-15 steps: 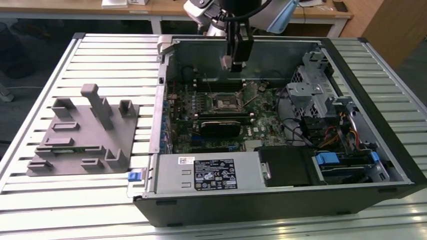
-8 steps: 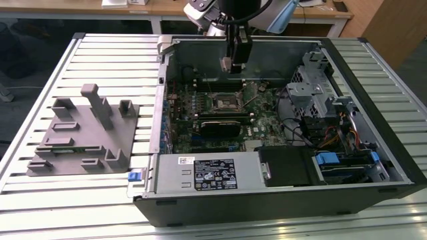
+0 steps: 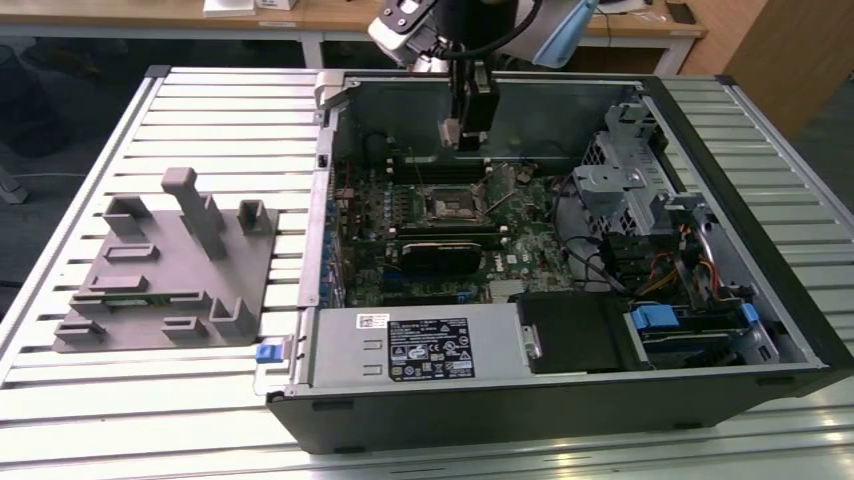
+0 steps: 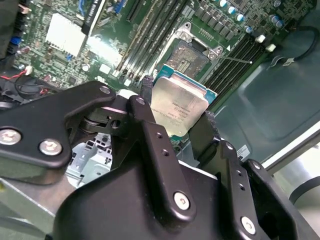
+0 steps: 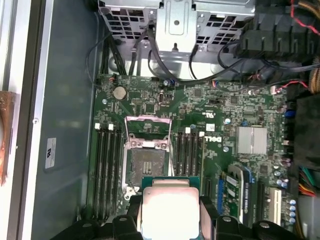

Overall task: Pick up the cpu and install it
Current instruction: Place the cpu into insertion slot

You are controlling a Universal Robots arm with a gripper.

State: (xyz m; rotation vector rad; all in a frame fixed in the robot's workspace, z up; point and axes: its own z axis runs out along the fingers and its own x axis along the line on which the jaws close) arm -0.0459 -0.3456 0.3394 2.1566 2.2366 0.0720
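The cpu [image 4: 180, 106], a small square chip with a pale silvery top, is pinched by its edges between my black fingers [image 4: 145, 97]. My gripper [image 4: 176, 112] is shut on it and hangs above the motherboard inside the open computer case [image 3: 747, 300]. The empty socket [image 5: 146, 162] lies below the chip with its metal frame lifted open. In the first wrist view the cpu [image 5: 170, 207] overlaps the socket's near edge, held by my gripper [image 5: 171, 214]. In the exterior view my gripper [image 3: 467, 125] holds the cpu [image 3: 450, 133] over the board's far side, above the socket [image 3: 451, 205].
Memory slots [image 5: 107, 170] flank the socket on both sides. A metal drive cage [image 3: 627, 190] with cables stands at the exterior view's right, and a power supply [image 3: 414, 345] at the case front. A grey parts fixture [image 3: 160, 270] sits on the slatted table [image 3: 214, 120] beside the case.
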